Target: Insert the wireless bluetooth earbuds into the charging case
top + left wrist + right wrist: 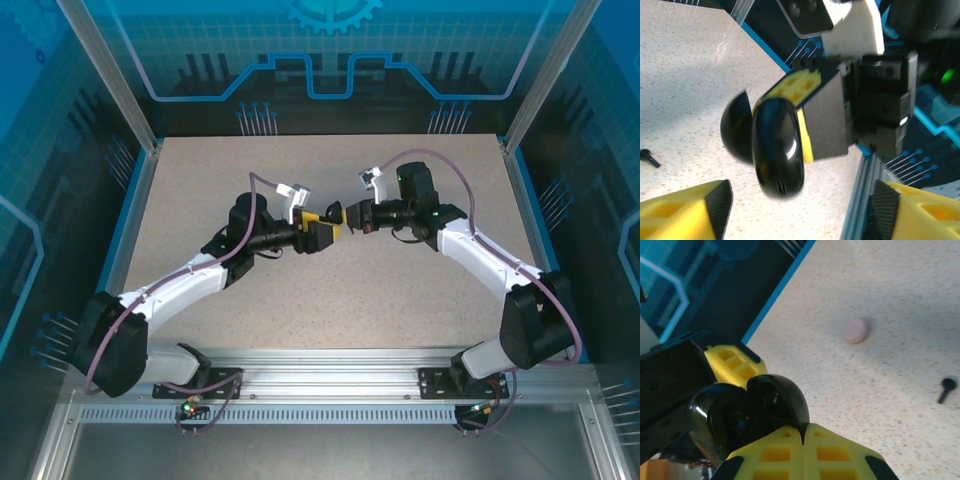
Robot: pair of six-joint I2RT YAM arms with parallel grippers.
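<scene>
Speckled table [420,290] under blue walls [400,40]; right pincer [803,429] clamps black charging case [777,150], left pincer [799,197] gapes

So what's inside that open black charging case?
The black charging case gapes open, its hollow dark and glossy; I can make out nothing seated in it. Its own shell and the right gripper hide the deeper part.

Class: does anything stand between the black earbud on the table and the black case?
Nothing visible blocks the black earbud; the black case is held off the table by the right gripper.
</scene>
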